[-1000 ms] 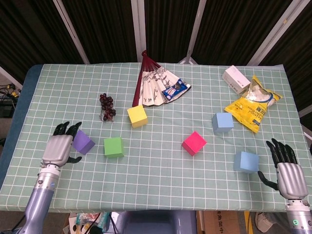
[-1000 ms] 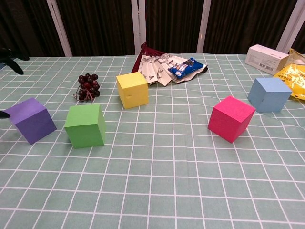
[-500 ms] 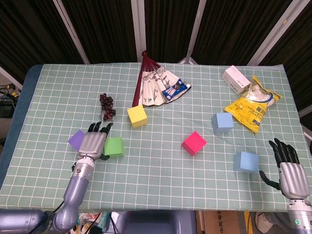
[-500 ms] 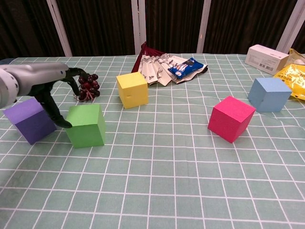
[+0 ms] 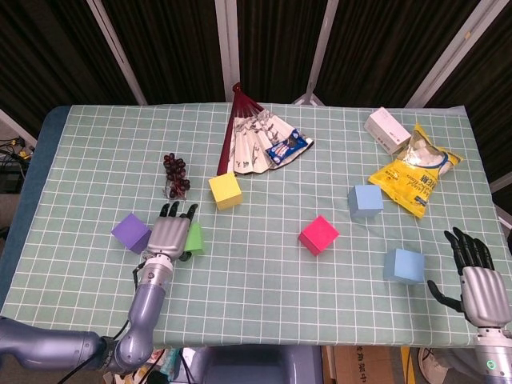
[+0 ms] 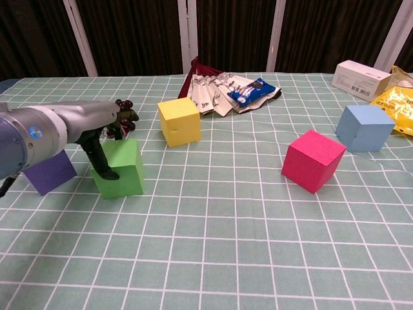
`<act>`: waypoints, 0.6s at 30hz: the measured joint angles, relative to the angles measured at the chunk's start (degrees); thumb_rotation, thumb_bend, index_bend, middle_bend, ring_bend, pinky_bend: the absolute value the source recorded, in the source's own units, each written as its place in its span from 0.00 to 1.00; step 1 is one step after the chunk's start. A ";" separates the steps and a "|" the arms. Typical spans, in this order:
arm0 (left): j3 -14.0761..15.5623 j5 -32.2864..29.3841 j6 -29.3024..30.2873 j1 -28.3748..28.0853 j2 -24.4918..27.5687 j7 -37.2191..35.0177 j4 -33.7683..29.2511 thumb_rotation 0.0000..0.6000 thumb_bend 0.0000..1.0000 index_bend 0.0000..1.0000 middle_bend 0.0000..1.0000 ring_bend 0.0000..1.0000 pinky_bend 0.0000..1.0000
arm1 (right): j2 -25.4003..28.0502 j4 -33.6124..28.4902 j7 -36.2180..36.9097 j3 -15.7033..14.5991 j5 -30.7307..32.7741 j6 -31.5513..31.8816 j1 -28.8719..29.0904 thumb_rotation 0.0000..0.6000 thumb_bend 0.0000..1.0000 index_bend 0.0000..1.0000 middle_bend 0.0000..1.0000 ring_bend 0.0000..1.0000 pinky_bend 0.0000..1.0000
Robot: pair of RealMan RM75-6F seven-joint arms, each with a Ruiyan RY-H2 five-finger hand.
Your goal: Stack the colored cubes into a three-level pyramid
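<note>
Nearest the robot, the right robot hand (image 5: 477,276) hovers at the desk (image 5: 264,296) edge, fingers spread, holding nothing, just beside one light blue cube (image 5: 403,265). The left robot hand (image 5: 170,235) has travelled rightward within the last second, from beside the purple cube (image 5: 130,232) to over the green cube (image 6: 120,168). Its fingers reach behind the cube's far side, thumb across the cube's front face in the chest view (closure not confirmed; the cube sits flat on the desk). Assessment: a grasp is starting, no stacking done. Further out lie the pink cube (image 5: 318,234), the second light blue cube (image 5: 365,200) and the yellow cube (image 5: 226,190), all well apart. Beyond them are grapes (image 5: 176,175), a folding fan (image 5: 254,140), a yellow snack bag (image 5: 416,172) and a white box (image 5: 387,130).
</note>
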 measured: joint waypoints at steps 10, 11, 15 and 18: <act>-1.43 0.82 -1.16 -3.89 -1.06 -0.15 0.29 1.00 0.32 0.01 0.38 0.02 0.00 | 0.20 -0.51 0.67 0.18 0.81 -0.63 0.07 1.00 0.30 0.00 0.00 0.00 0.00; -1.67 0.89 -1.39 -4.34 -1.17 -0.15 0.39 1.00 0.32 0.01 0.38 0.02 0.00 | 0.23 -0.59 0.72 0.20 0.92 -0.73 0.09 1.00 0.30 0.00 0.00 0.00 0.00; -2.81 0.85 -3.03 -6.60 -2.10 -0.34 2.00 1.00 0.32 0.01 0.37 0.02 0.00 | 0.28 -0.85 0.88 0.30 1.41 -1.05 0.13 1.00 0.30 0.00 0.00 0.00 0.00; -3.67 0.46 -4.41 -8.46 -3.07 -0.34 4.15 1.00 0.32 0.01 0.37 0.02 0.00 | 0.38 -1.06 1.00 0.34 1.75 -1.32 0.15 1.00 0.30 0.00 0.00 0.00 0.00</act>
